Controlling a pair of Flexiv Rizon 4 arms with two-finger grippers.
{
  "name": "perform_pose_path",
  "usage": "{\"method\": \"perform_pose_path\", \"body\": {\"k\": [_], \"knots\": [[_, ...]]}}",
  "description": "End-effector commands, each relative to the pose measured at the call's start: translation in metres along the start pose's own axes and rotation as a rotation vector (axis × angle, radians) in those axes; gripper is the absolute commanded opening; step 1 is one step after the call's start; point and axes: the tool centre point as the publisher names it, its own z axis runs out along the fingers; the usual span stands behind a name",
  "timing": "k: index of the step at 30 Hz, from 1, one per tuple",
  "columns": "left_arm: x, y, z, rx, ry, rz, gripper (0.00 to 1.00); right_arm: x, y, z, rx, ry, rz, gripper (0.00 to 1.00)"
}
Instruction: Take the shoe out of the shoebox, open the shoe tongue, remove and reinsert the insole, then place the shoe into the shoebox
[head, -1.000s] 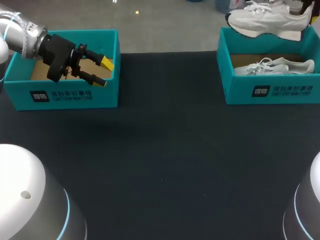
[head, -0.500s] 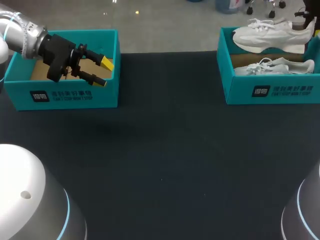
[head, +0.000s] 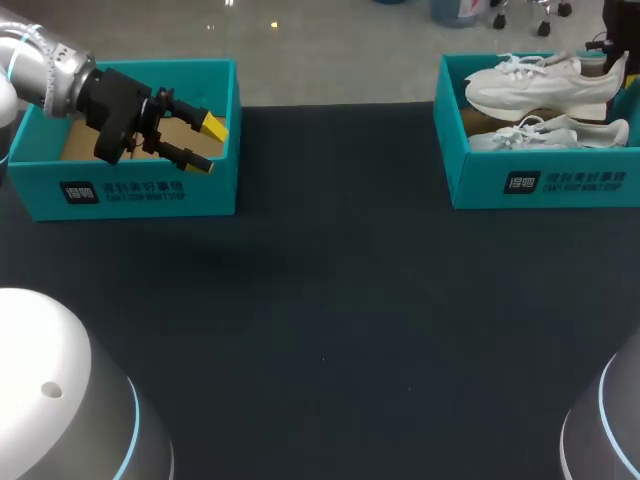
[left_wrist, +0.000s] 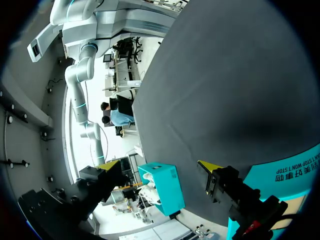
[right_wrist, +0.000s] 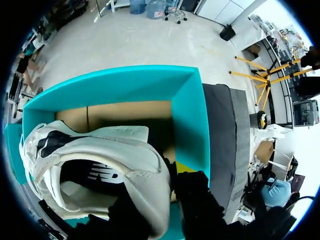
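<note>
A white shoe (head: 540, 82) hangs low in the right teal shoebox (head: 530, 182), just above a second white shoe (head: 548, 135) lying on the box floor. My right gripper (right_wrist: 160, 192) is shut on the heel collar of the upper shoe (right_wrist: 100, 160), one finger inside and one outside. In the right wrist view the box's cardboard floor (right_wrist: 125, 112) lies under the shoe. My left gripper (head: 205, 146) stands open and empty over the left teal box (head: 150, 190). The left wrist view has that gripper (left_wrist: 159, 166) with jaws wide apart, facing across the table toward the right shoebox (left_wrist: 164, 192).
A dark mat (head: 330, 300) covers the table between the two boxes. The left box holds only its cardboard floor (head: 80, 145). Two rounded white arm bases (head: 60, 400) stand at the near corners.
My right arm has lowered the held shoe from above the right shoebox's rim down inside its walls. The left arm has stayed still.
</note>
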Motion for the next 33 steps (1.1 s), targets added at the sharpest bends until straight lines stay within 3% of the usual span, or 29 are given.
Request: {"method": "perform_pose_path", "body": {"k": [1, 20, 26, 33], "knots": [[0.0, 0.001, 0.0, 0.003, 0.002, 0.001, 1.0, 0.003, 0.016, 0.012, 0.031, -0.008, 0.016, 0.0], [0.0, 0.001, 0.0, 0.003, 0.002, 0.001, 1.0, 0.0, 0.021, 0.053, 0.078, -0.069, 0.046, 0.0], [0.0, 0.001, 0.0, 0.003, 0.002, 0.001, 1.0, -0.001, 0.018, 0.055, 0.089, -0.069, 0.052, 0.0], [0.0, 0.001, 0.0, 0.003, 0.002, 0.001, 1.0, -0.011, 0.023, 0.041, 0.081, -0.03, 0.117, 0.0]]}}
